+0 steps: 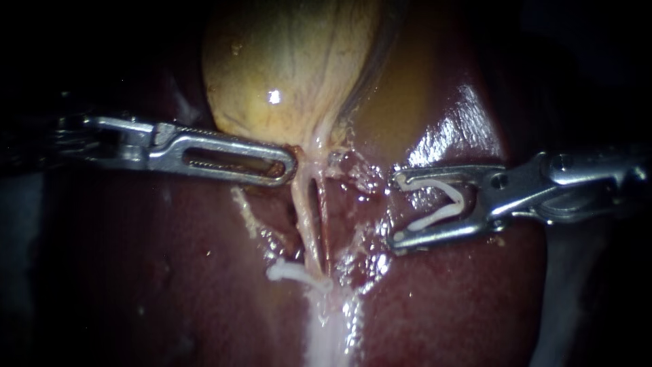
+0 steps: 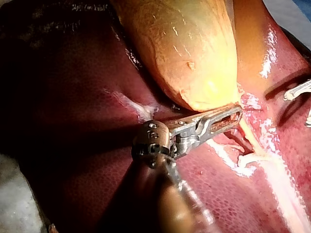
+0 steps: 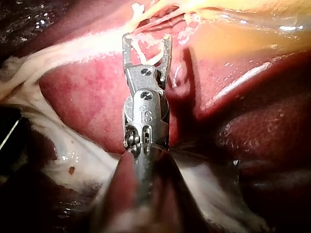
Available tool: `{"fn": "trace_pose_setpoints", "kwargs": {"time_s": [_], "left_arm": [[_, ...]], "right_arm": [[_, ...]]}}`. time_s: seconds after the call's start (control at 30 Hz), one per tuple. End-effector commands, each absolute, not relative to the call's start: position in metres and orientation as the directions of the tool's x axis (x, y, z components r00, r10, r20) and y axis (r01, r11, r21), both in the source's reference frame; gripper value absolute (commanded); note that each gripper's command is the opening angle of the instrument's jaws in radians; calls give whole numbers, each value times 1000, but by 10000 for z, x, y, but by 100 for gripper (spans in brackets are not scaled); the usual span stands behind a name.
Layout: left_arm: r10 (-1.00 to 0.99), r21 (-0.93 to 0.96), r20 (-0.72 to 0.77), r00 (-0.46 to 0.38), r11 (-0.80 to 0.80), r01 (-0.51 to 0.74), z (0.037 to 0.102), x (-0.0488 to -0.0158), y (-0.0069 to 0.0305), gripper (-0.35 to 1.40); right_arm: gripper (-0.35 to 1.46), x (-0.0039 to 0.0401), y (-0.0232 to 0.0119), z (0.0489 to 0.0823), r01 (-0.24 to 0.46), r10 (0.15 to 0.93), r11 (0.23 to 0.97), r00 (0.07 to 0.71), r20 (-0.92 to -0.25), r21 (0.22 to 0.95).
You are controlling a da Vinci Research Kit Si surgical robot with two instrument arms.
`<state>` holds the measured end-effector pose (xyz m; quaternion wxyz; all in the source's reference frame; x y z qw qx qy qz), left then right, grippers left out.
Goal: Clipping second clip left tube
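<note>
white clip [image 1: 438, 216], seemingly held, in right instrument [image 1: 396, 212]

My left instrument [image 1: 288, 165] is gripping the gallbladder [image 1: 285, 68] at its neck. My right instrument [image 1: 397, 212] is carrying an open clip [image 1: 441, 213] near the right tube, not touching it. A white clip [image 1: 288, 272] is sitting across the left tube.

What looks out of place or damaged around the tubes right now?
Nothing stands out. One white clip sits across the tube; the right tool holds an open clip clear of it; the left tool grips the gallbladder.
</note>
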<state>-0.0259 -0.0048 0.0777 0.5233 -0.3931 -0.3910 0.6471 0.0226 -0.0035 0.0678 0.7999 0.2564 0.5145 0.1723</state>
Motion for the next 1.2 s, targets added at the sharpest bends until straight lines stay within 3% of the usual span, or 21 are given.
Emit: {"fn": "trace_pose_setpoints", "kwargs": {"time_s": [0.03,0.63,1.2], "left_arm": [[985,-918,-99,-144,-146,-369,773,-257,-48,-35],[985,-920,-92,-144,-140,-367,714,-229,-44,-35],[985,-918,-95,-143,-142,-369,719,-234,-47,-35]], "right_arm": [[49,226,-35,679,-12,540,809,411,-735,588],[49,235,-37,676,-16,543,809,403,-737,588],[49,304,-68,692,21,528,812,398,-750,583]]}}
